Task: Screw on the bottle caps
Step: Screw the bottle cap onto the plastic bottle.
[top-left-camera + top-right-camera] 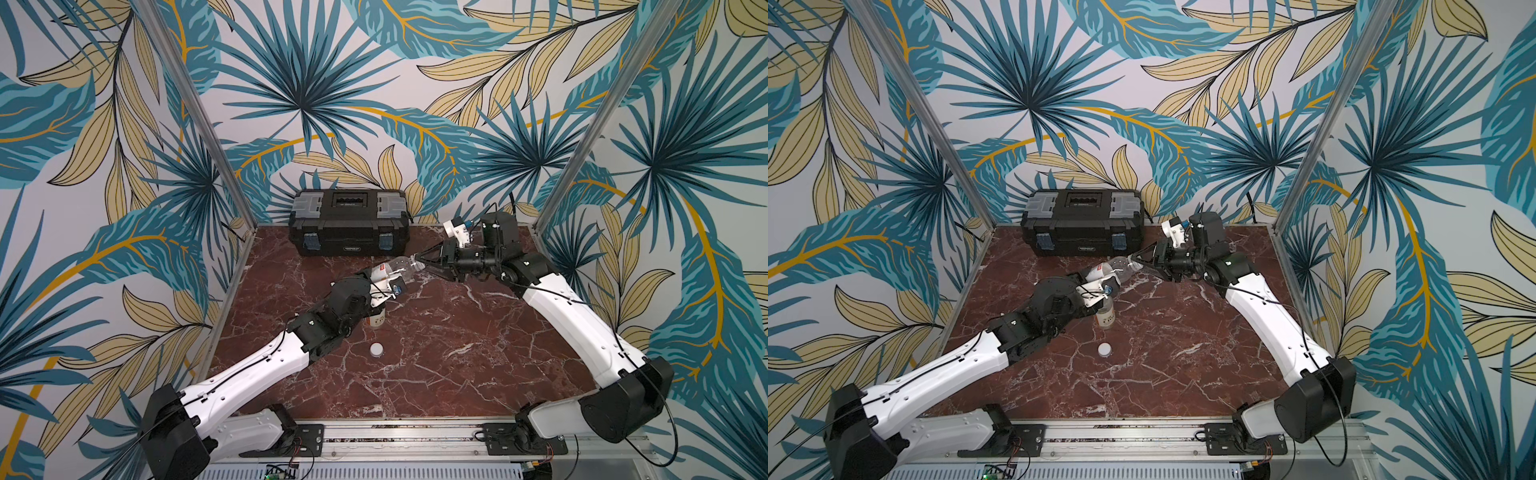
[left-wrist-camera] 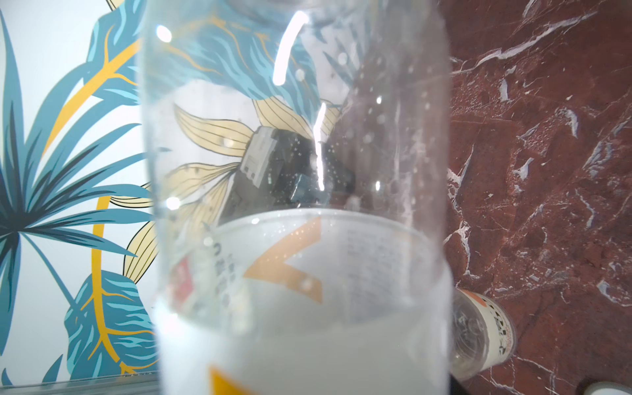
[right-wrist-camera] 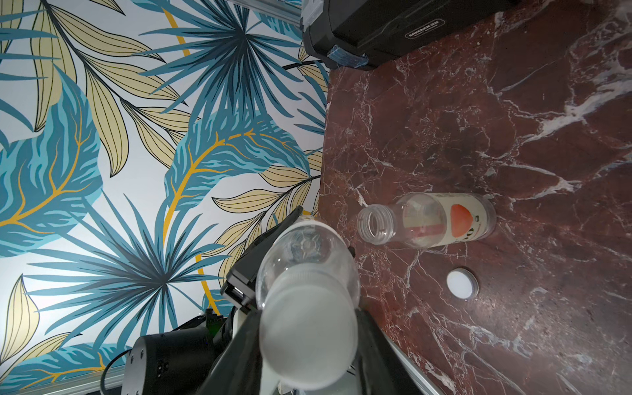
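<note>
the held bottle (image 1: 400, 264) is thin clear plastic and looks empty, so probably light, springy and slick; best taken at the labelled waist, firm enough to resist twisting without denting. the left gripper (image 1: 380, 277) clamps it there, raised off the table (image 1: 457, 353) and tipped, neck toward the right gripper (image 1: 419, 263), whose jaws are closed on the held cap (image 3: 307, 333) at that neck. the cap looks small and stiff; grip its rim. the other bottle (image 3: 431, 224) stands uncapped near the loose cap (image 1: 376, 349). both top views hide the held cap between fingers; the right wrist view shows it, plus the other bottle's bare threads.
</note>
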You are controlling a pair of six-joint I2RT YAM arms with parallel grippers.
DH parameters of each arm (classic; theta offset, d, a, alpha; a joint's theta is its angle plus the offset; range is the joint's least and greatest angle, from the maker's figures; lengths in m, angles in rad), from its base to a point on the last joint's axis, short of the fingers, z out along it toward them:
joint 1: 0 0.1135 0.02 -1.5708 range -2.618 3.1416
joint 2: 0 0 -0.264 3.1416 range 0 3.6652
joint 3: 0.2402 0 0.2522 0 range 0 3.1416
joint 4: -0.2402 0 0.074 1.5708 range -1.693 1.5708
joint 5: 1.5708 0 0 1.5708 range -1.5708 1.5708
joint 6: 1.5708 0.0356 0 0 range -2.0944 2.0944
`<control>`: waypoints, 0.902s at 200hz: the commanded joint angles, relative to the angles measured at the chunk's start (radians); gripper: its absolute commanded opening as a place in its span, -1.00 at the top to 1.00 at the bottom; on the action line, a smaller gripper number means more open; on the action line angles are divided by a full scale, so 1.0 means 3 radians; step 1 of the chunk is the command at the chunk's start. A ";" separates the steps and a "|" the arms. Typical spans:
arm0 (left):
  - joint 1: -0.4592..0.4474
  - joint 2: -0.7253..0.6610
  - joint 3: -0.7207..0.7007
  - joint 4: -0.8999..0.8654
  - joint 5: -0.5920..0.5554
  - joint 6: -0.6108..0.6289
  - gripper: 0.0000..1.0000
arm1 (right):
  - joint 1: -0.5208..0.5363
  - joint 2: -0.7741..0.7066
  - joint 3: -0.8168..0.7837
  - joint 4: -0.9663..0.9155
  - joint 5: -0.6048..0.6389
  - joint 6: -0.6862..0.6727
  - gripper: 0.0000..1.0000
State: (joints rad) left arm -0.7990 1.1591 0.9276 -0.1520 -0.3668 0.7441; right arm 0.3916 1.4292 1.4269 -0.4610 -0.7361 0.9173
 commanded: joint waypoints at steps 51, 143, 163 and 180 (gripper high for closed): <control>-0.0369 -0.0008 0.0120 0.0940 0.0605 -0.0105 1.00 | 0.0170 0.0101 -0.0060 -0.0196 -0.0116 -0.0242 0.71; -0.0437 0.0168 0.0027 0.1084 0.0754 -0.0772 1.00 | 0.0007 0.0126 0.0102 -0.0570 -0.0099 -0.0530 0.70; -0.0451 0.0231 0.0027 0.1100 0.0740 -0.0793 1.00 | -0.0046 0.0095 0.0110 -0.0646 -0.0071 -0.0591 0.70; -0.0451 0.0262 0.0027 0.1085 0.0694 -0.0790 1.00 | -0.0095 0.0071 0.0105 -0.0689 -0.0056 -0.0619 0.70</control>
State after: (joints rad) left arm -0.8654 1.2385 0.9188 -0.0940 -0.3618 0.5179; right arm 0.3416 1.4223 1.4666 -0.6041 -0.7101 0.7734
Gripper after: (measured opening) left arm 0.646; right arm 0.413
